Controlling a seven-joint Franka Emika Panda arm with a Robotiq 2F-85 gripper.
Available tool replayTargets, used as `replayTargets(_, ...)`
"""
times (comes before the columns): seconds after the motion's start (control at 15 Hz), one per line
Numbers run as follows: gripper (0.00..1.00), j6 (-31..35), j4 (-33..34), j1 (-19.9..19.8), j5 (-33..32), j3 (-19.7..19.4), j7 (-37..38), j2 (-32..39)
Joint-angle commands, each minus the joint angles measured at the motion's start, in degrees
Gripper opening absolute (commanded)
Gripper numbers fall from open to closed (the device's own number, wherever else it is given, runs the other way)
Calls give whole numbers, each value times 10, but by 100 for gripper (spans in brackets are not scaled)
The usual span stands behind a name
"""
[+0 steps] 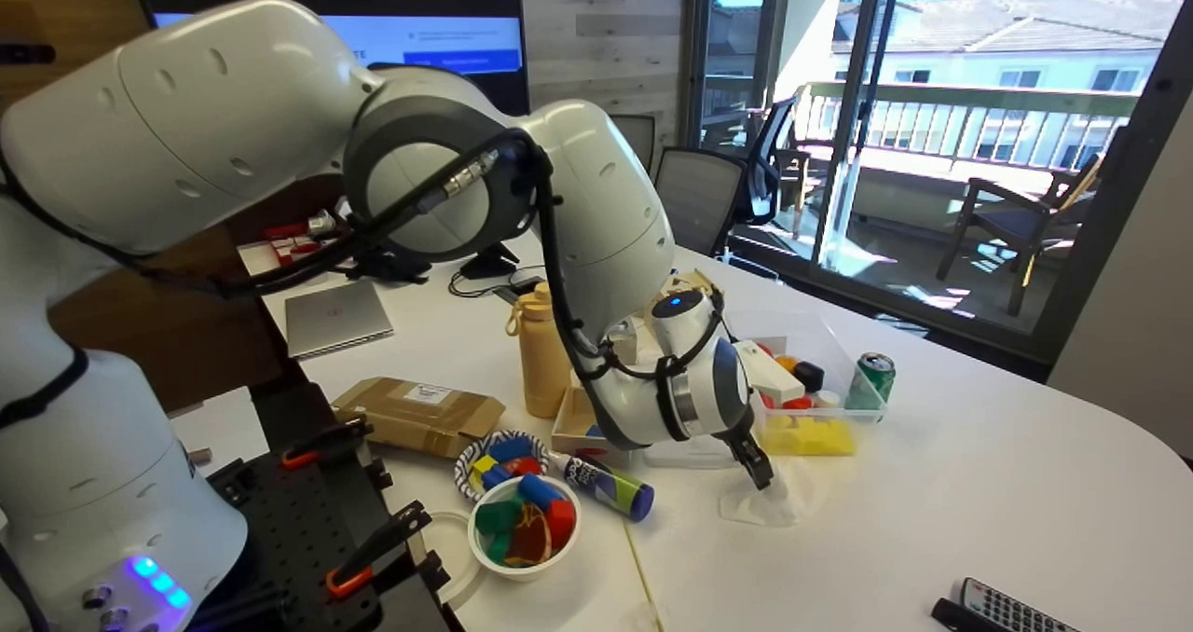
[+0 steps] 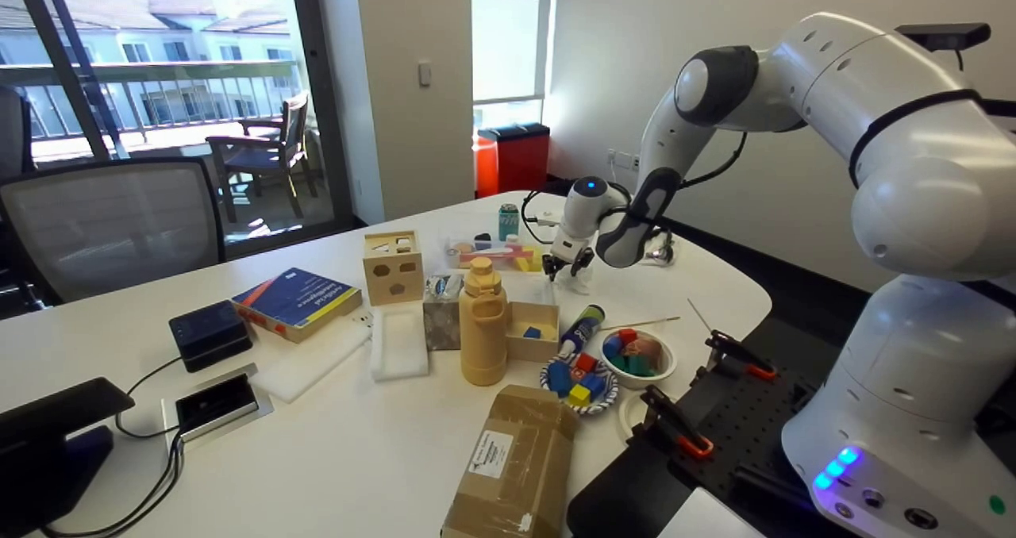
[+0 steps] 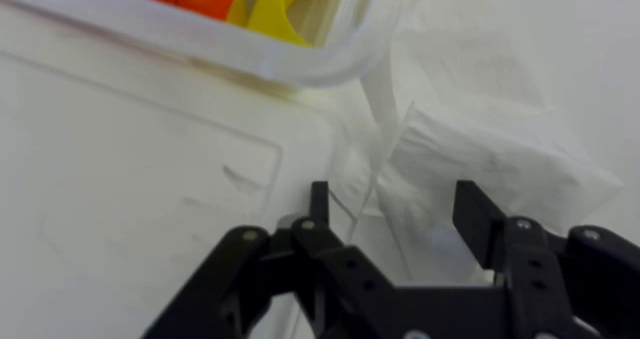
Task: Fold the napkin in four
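Note:
The napkin (image 3: pixel 465 159) is thin, white and crumpled, with a raised fold and a pointed corner at the right of the wrist view. Part of it runs under the rim of the clear bin. It also shows on the white table in both exterior views (image 1: pixel 766 506) (image 2: pixel 578 284). My gripper (image 3: pixel 392 191) is open, with the napkin's folds below and between the two spread black fingers. Nothing is clamped in it. In both exterior views the gripper (image 1: pixel 760 469) (image 2: pixel 565 265) is low over the napkin. Whether the fingers touch the cloth, I cannot tell.
A clear bin (image 3: pixel 305 61) with coloured toys stands beside the napkin. A white lid (image 3: pixel 150 179) lies left of the fingers. A glue bottle (image 1: pixel 610 488), a bowl of blocks (image 1: pixel 570 548), a tan bottle (image 2: pixel 482 340) and a can (image 1: pixel 874 377) stand around.

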Motion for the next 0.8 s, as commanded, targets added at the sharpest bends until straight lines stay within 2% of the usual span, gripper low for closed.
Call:
replayTargets(0.0,98,-16,-23,-14,18,19,-5,-36)
replayTargets(0.2,100,-18,-33,-13,23,14,18,-63)
replayTargets(0.27,100,-2,-42,17,62,-24,21,-76)
replayTargets(0.47,100,-2,-53,49,93,-80,71,-101)
replayTargets(0.53,100,2,-59,64,96,-104,92,-108)
replayTargets(0.6,100,-6,-62,72,73,-117,139,-116)
replayTargets(0.67,100,-3,-68,87,95,-139,144,-120)
replayTargets(0.73,100,-7,-67,99,74,-156,191,-123)
